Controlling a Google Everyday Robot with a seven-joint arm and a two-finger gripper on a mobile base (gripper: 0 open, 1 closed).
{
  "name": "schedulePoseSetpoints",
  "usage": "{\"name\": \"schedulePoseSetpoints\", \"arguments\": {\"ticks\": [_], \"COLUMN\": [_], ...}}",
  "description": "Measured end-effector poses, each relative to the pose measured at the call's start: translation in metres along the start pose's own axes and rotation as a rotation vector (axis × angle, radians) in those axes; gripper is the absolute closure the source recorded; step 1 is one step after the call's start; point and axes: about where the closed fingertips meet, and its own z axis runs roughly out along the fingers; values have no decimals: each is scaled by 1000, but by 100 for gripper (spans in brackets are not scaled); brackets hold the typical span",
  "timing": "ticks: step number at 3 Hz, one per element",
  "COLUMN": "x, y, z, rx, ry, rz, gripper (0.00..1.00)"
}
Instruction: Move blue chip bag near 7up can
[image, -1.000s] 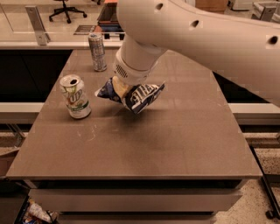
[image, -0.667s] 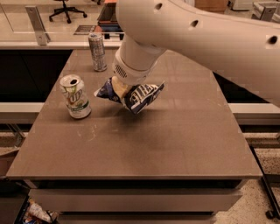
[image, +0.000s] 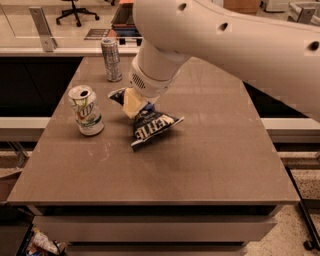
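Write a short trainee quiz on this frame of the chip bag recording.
1. Multiple choice: the gripper, near the table's middle, is letting go of (A) the blue chip bag, (B) the 7up can, (C) the slim silver can.
2. True or false: the blue chip bag touches the 7up can.
3. Fill in: in the camera view, the 7up can stands to the bag's ___.
Key: 1 A; 2 false; 3 left.

Slim silver can (image: 111, 60) upright near far left corner of brown table (image: 210, 170), behind the gripper (image: 136, 104) at mid-table. Office chair (image: 75, 10) on floor beyond far edge.
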Motion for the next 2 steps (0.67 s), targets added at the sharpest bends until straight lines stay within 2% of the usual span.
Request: {"name": "schedulePoseSetpoints", "arguments": {"ticks": [1,2], "x": [0,0], "y": [1,1], "z": [0,0], "rx": [0,0], "ry": [0,0], "rz": [-1,-1], "gripper": [0,0]}}
